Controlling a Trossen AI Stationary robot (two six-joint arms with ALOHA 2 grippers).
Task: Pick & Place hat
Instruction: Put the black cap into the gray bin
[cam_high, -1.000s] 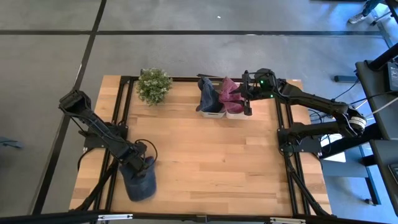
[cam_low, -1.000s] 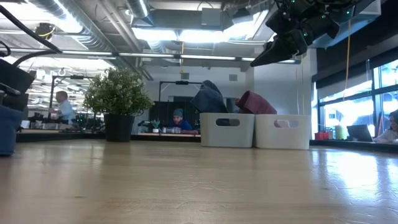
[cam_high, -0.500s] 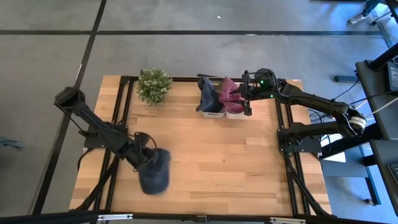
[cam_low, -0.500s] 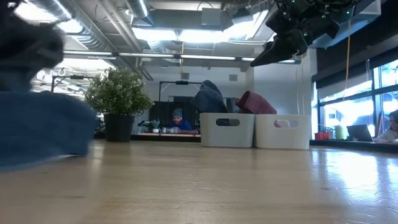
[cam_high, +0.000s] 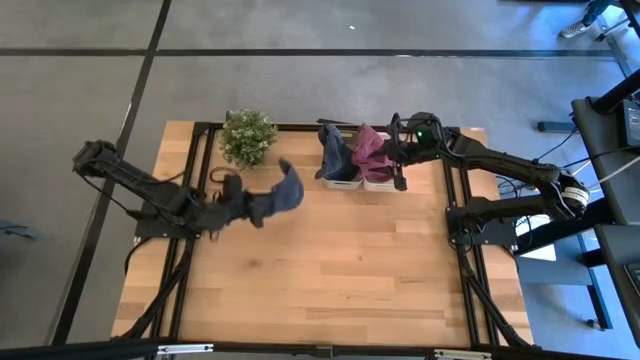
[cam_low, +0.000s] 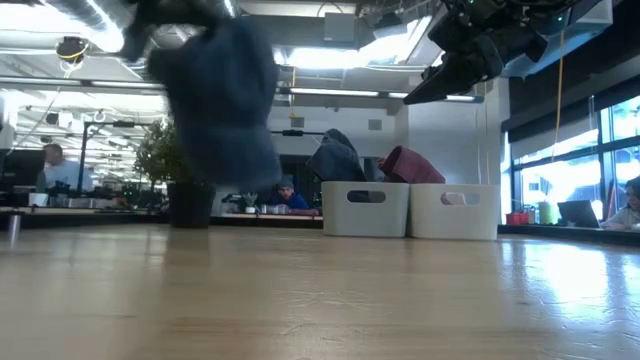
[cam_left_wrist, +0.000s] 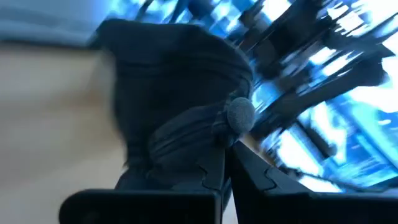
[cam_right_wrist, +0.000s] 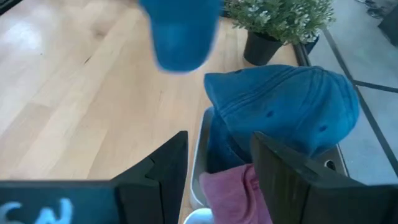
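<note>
My left gripper (cam_high: 238, 207) is over the table's left-middle, shut on a dark blue hat (cam_high: 280, 194) that it carries in the air; the hat shows blurred in the low view (cam_low: 220, 100) and close up in the left wrist view (cam_left_wrist: 180, 93). My right gripper (cam_high: 396, 152) hangs open above two white bins (cam_low: 365, 208) at the far side. In the right wrist view its fingers stand apart over a blue hat (cam_right_wrist: 280, 106) and a maroon hat (cam_right_wrist: 233, 193), which lie in the bins. My left gripper pinches a bunched fold of the hat's crown (cam_left_wrist: 205, 134) between its two fingers, beside the top button (cam_left_wrist: 240, 112). The fingers come about level from the table's left. The hat is lifted clear of the table and sticks out beyond the fingertips.
A potted plant (cam_high: 247, 137) stands at the far left of the table, close to the carried hat. The black table frame (cam_high: 200, 150) runs along both sides. People sit in the room behind the table (cam_low: 45, 170).
My left gripper has swung from the table's near left corner up and toward the far and right edges, staying shut on the blue hat. The hat, which was low by the near edge, is now lifted high and clear of the table, near the plant.
</note>
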